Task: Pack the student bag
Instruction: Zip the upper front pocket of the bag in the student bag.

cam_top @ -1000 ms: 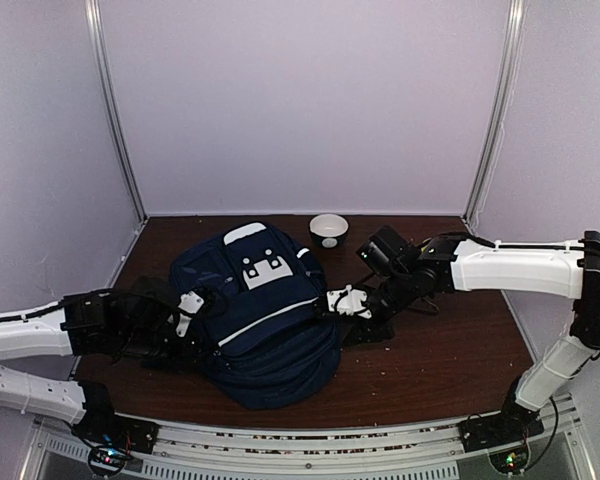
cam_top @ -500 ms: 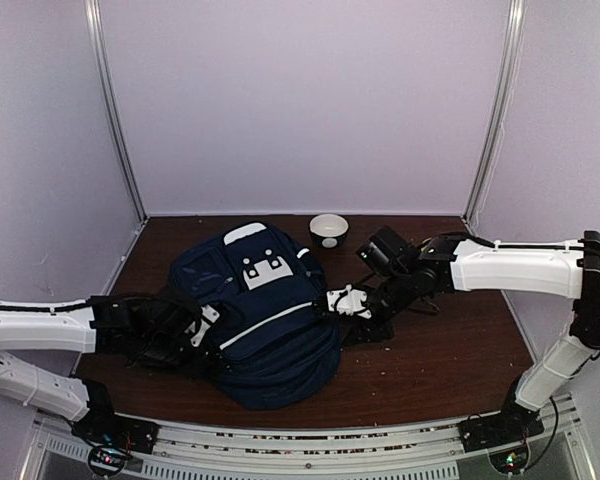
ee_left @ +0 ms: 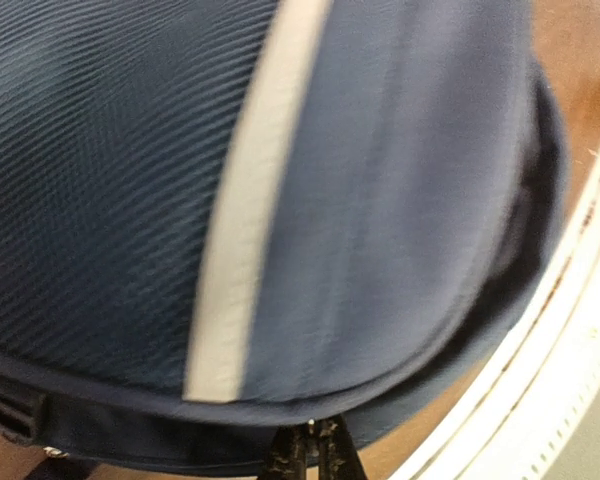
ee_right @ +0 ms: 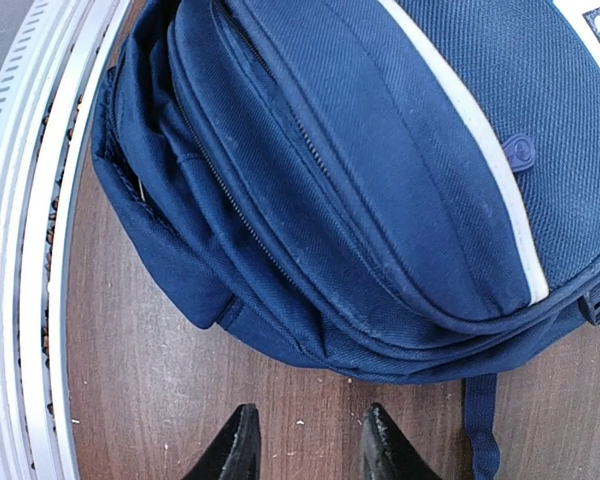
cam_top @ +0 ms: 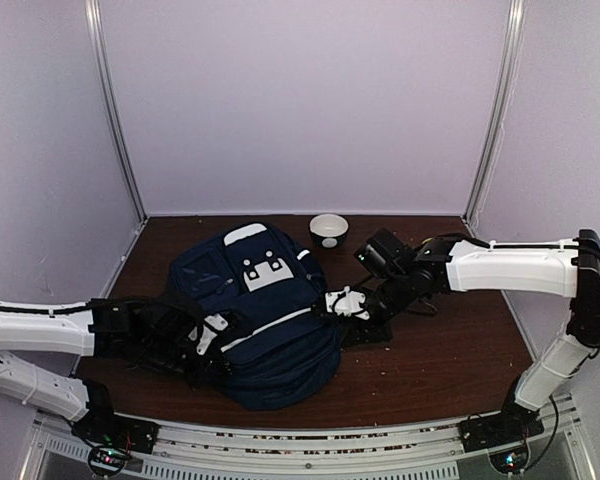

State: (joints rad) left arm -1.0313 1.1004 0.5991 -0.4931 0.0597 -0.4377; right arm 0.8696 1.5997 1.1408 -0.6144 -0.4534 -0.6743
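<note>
The student bag (cam_top: 265, 310) is a navy backpack with white stripe trim, lying flat in the middle of the table, zippers closed on the sides I can see. It fills the left wrist view (ee_left: 280, 200) and the top of the right wrist view (ee_right: 380, 170). My left gripper (cam_top: 215, 330) presses against the bag's left near side. Its fingers are together (ee_left: 310, 452), pinching a small bright metal bit at the seam that looks like a zipper pull. My right gripper (cam_top: 333, 303) is open and empty (ee_right: 310, 450), low over the table just off the bag's right side.
A white bowl (cam_top: 329, 230) stands behind the bag near the back wall. A loose dark strap (ee_right: 480, 430) lies on the wood beside my right fingers. The white metal rail (ee_right: 30, 250) runs along the table's near edge. Walls close three sides.
My left gripper has slid rightward and nearer along the bag's left side, and has closed. The right arm has stayed about where it was. The bag has hardly moved.
</note>
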